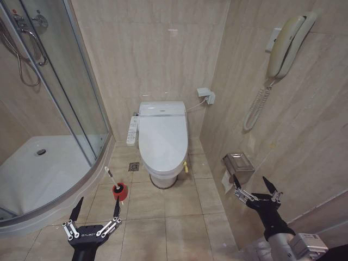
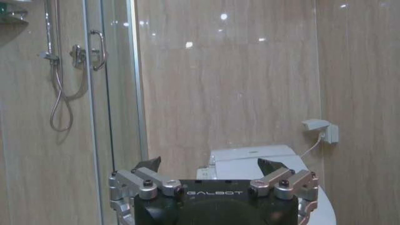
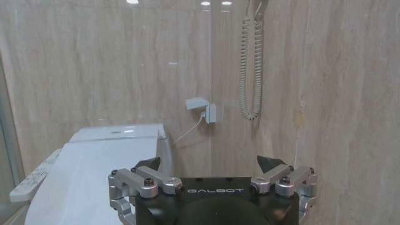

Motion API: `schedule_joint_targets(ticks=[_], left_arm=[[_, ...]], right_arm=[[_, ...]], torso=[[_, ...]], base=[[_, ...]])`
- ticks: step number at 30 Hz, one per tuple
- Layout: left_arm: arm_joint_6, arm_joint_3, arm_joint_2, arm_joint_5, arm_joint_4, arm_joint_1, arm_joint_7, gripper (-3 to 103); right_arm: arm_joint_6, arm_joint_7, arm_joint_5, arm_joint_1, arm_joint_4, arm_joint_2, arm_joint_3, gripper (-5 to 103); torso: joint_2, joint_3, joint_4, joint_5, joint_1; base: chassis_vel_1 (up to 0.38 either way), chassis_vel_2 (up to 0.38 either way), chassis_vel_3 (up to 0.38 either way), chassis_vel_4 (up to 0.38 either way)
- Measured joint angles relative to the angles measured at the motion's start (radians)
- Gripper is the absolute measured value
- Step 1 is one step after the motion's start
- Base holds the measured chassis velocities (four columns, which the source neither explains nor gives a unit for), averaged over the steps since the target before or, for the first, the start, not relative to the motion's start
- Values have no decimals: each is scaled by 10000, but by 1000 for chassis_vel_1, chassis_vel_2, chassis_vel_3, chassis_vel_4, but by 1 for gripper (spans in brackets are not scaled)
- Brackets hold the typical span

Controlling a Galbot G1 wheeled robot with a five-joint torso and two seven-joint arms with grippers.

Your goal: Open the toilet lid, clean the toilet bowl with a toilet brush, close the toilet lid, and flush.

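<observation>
Both claws hang open and empty, the left claw [image 1: 97, 207] in front of the brush [image 1: 111, 181] in its red cup [image 1: 119, 191], the right claw [image 1: 254, 186] well right of the toilet, whose lid [image 1: 162, 139] lies shut ahead.

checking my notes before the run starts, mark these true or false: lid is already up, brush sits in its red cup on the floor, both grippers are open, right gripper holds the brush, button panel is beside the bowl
1. The toilet lid is already up. False: it lies shut over the toilet bowl.
2. The toilet brush sits in its red cup on the floor. True.
3. Both grippers are open. True: the left gripper and the right gripper both show spread fingers with nothing between them.
4. The right gripper holds the brush. False: it is empty, near the wall by the paper holder.
5. The button panel is beside the bowl. True: it runs along the side facing the shower.
</observation>
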Motion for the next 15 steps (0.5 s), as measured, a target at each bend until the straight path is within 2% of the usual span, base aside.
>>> schedule_joint_targets(ticks=[15], left_arm=[[0, 0, 0, 0, 1, 0, 0, 100]], right_arm=[[0, 0, 0, 0, 0, 0, 0, 100]], torso=[[0, 0, 0, 0, 0]], base=[[0, 0, 0, 0]])
